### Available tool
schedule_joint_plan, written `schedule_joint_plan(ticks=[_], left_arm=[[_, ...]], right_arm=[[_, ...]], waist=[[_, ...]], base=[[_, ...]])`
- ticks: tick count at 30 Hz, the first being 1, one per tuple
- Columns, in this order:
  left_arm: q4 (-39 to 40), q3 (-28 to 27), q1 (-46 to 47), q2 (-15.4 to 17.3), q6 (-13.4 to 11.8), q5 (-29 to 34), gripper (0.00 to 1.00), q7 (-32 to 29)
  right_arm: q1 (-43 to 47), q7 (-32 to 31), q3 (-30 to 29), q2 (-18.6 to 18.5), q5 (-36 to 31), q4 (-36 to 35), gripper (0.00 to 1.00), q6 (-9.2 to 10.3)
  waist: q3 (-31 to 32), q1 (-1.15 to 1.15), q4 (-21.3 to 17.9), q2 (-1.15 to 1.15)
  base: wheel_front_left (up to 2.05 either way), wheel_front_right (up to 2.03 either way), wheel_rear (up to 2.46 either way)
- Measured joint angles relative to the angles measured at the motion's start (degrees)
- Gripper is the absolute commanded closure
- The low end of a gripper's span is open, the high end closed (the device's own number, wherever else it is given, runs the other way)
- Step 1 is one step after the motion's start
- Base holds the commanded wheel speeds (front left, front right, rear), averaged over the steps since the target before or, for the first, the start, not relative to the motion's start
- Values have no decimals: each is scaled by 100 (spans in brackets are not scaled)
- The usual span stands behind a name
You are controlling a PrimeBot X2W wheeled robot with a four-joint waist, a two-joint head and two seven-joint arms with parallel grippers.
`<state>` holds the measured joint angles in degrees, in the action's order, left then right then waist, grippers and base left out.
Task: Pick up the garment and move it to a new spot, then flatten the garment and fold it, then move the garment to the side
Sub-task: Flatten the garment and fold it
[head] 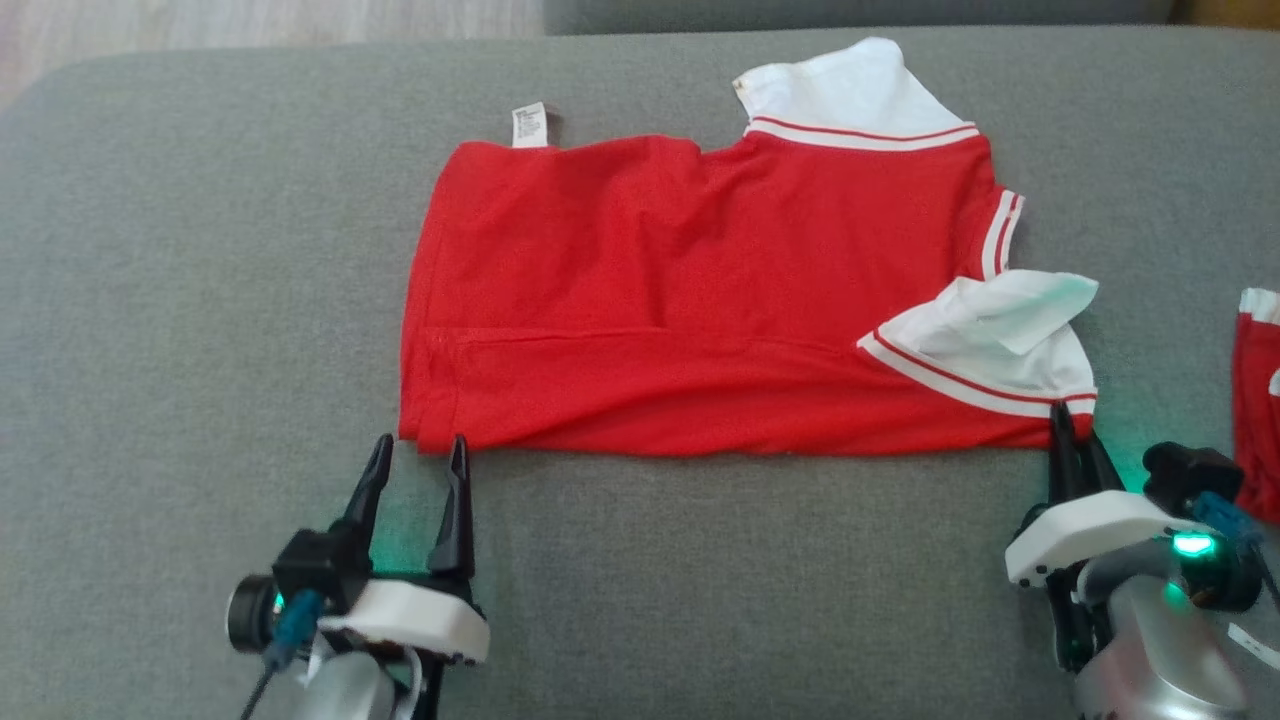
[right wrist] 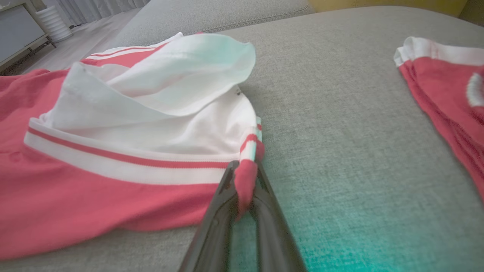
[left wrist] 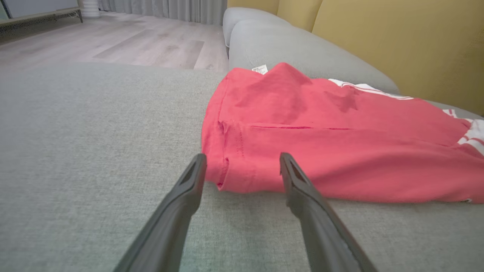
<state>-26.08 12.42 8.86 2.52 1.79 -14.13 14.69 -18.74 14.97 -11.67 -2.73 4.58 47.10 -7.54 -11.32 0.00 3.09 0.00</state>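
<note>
In the head view, the red garment [head: 690,300] is spread flat across the middle of the grey sofa [head: 200,300], its white collar towards the right. It seems to be doubled over once, so the moving and flattening are judged done and the folding part done. The left pincer [head: 421,445] is held released at the garment's lower left corner; the right pincer [head: 1075,425] is set at the lower right corner. A second red garment [head: 1258,400] is seen at the right edge.

In the left wrist view, the hem corner is framed by the parted fingers [left wrist: 189,189], not yet gripped.

In the right wrist view, the red corner [right wrist: 245,181] is clenched between the fingers. Further folding and the move aside are left.
</note>
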Motion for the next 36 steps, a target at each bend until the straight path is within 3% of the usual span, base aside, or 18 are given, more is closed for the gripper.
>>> schedule_joint_plan(ticks=[8,18,19,20,21,26,31,36], left_arm=[[-530,-305,430,-9,243,-2,0,0],[-929,-79,539,-15,513,-312,0,0],[-962,-48,559,-14,530,-315,25,0],[-987,-3,581,-13,530,-331,73,0],[-996,45,609,-12,531,-354,100,0],[-777,45,647,-21,536,-363,100,0],[-118,-380,634,-30,571,-230,100,0],[64,-619,347,-65,571,-159,100,0]], right_arm=[[-6,0,59,-3,-5,-219,100,0],[-7,1,144,-4,32,-316,100,0],[-7,1,147,-4,35,-318,100,0],[-7,1,152,-4,44,-320,100,0],[-7,1,158,-4,49,-325,100,0],[-5,-3,168,-5,169,-407,100,0],[-10,-20,132,-32,325,-695,100,0],[18,-34,170,-146,513,-893,100,0]], waist=[[-163,0,-142,0],[-265,0,-187,0],[-265,0,-187,0],[-265,0,-186,0],[-265,0,-184,0],[-232,0,-163,0],[-61,0,-141,0],[253,-1,-137,0]], base=[[0,0,0],[0,0,0],[0,0,0],[0,0,0],[0,0,0],[0,0,0],[0,0,0],[0,0,0]])
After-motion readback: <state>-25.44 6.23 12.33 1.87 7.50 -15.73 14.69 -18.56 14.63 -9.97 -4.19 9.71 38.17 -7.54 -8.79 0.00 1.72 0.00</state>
